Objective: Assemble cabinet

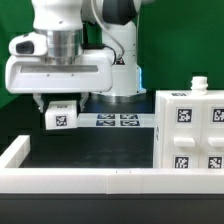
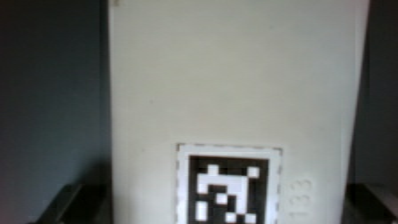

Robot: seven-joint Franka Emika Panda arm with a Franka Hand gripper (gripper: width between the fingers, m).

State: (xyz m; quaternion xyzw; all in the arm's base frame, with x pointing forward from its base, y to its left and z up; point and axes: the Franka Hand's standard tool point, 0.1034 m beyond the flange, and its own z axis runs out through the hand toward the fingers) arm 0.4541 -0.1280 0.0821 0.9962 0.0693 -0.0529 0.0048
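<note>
The gripper (image 1: 60, 106) is clamped on a small white plastic tagged block (image 1: 60, 118), aloft at the exterior view's left, well apart from the big white boxy cabinet body (image 1: 190, 135); it looks light, stiff and likely slick, best pinched across its flat faces.

The black table (image 1: 90, 150) is lying framed by a low white rim (image 1: 60, 180) and is carrying two things. The marker board (image 1: 118, 120) is lying flat toward the far side with its tags facing up. The white cabinet body (image 1: 190, 135) is standing upright at the exterior view's right, beside the board, showing several black-and-white square tags on its faces.
</note>
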